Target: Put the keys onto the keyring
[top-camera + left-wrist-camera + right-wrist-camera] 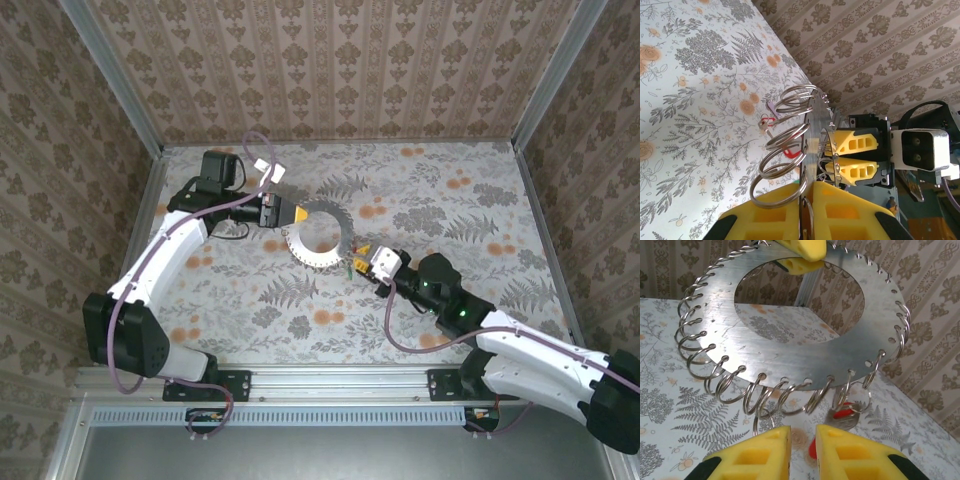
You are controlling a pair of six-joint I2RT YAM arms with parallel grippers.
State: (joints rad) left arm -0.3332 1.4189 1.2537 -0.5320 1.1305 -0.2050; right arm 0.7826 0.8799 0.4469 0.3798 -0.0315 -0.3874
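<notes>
The keyring (pixel 322 256), a flat metal disc with a wide hole and wire split rings all round its rim, is held up off the table. My left gripper (pixel 298 215) is shut on its left edge; in the left wrist view its yellow fingertips (pixel 807 187) pinch the keyring (pixel 812 125) seen edge-on. My right gripper (pixel 358 262) sits at the ring's lower right edge. Its jaws (pixel 803 432) stand a narrow gap apart just below the keyring (pixel 790 345). A red-headed key (pixel 845 414) hangs at one split ring. Another red key head (pixel 813 450) shows in the gap by the right finger; whether it is touched I cannot tell.
The floral tablecloth (pixel 430 190) covers the table, shut in by patterned walls (pixel 330 60) at the back and sides. A metal rail (pixel 330 378) runs along the near edge. A purple cable (pixel 400 335) loops beside the right arm.
</notes>
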